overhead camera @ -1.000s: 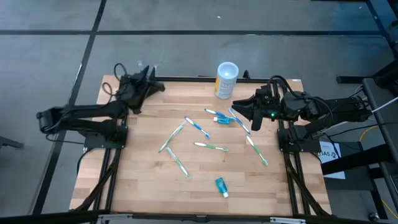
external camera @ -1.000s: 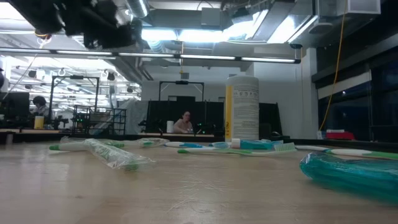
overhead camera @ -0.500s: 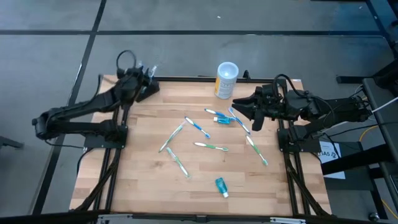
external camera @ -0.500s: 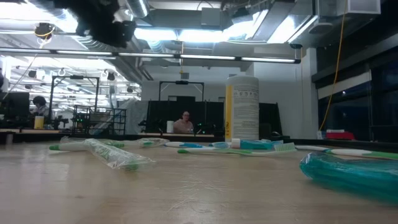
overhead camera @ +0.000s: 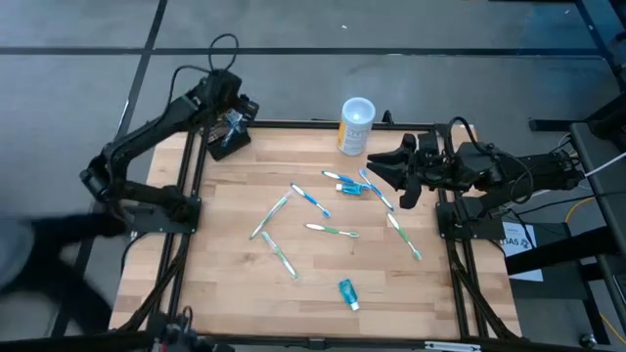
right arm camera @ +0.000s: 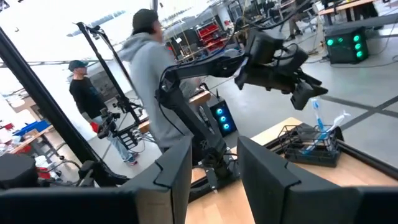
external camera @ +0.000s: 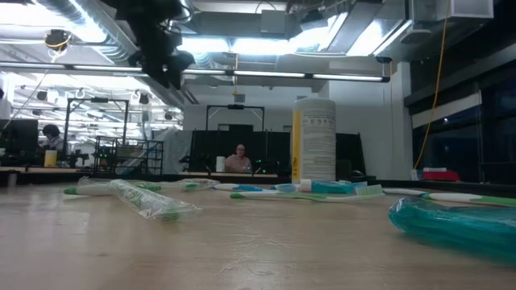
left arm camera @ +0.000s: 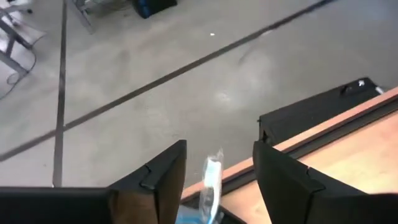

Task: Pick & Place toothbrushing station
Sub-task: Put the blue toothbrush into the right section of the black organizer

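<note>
L tool [overhead camera: 233, 115] raised over toothbrushing station [overhead camera: 227, 145] – fingers apart; R tool [overhead camera: 383, 176] hovers, fingers apart.

A large open robotics lab or workshop; a bare grey concrete floor [overhead camera: 391, 29] marked with dark lines surrounds the wooden table [overhead camera: 235, 284]; exposed ducts and strip lights [external camera: 266, 74] run overhead; far benches carry monitors and racks of equipment [external camera: 121, 153]; a person [external camera: 239, 158] sits at a far desk; two more people [right arm camera: 146, 68] stand among tripods and shelving.
</note>
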Available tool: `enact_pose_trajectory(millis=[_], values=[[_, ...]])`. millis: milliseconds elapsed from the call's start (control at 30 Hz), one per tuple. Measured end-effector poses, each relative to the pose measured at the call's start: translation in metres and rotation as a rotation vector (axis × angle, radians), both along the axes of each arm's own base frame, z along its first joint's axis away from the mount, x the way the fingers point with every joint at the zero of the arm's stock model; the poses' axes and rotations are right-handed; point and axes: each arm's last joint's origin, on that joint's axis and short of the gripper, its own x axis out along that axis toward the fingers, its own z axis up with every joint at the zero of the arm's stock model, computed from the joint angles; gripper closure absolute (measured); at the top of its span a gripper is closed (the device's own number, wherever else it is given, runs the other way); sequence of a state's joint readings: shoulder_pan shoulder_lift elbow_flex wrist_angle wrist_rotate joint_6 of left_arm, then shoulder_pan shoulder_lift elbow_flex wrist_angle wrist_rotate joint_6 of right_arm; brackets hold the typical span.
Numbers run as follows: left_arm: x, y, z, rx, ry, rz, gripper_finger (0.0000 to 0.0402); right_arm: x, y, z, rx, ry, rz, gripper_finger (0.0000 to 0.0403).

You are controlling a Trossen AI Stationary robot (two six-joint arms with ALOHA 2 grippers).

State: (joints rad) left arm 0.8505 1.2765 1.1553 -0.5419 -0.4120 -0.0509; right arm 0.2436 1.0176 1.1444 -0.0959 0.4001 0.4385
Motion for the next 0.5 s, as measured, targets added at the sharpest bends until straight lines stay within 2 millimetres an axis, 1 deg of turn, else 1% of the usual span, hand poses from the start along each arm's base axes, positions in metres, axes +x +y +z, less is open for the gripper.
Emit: enact_pose_trajectory(millis=[100,233,300,367,500], values=[[0.003,0.016,-0.01,-0.081,0.015,-0.034,0.0217,0.0,0.001,0.001,-0.006,-0.005,-0.004,0.0273],[0.005,0.035,-0.027,-0.175,0.067,-0.008,0.0234,0.0,0.001,0.001,-0.007,-0.007,-0.005,0.0273],[0.005,0.043,-0.03,-0.189,0.066,0.008,0.0247,0.0,0.001,0.001,-0.006,-0.011,-0.005,0.0273],[0.006,0.051,-0.032,-0.22,0.024,0.009,0.0258,0.0,0.001,0.001,-0.005,-0.013,-0.005,0.0273],[0.006,0.061,-0.032,-0.267,-0.062,0.01,0.0263,0.0,0.001,0.001,-0.005,-0.013,-0.005,0.0273]])
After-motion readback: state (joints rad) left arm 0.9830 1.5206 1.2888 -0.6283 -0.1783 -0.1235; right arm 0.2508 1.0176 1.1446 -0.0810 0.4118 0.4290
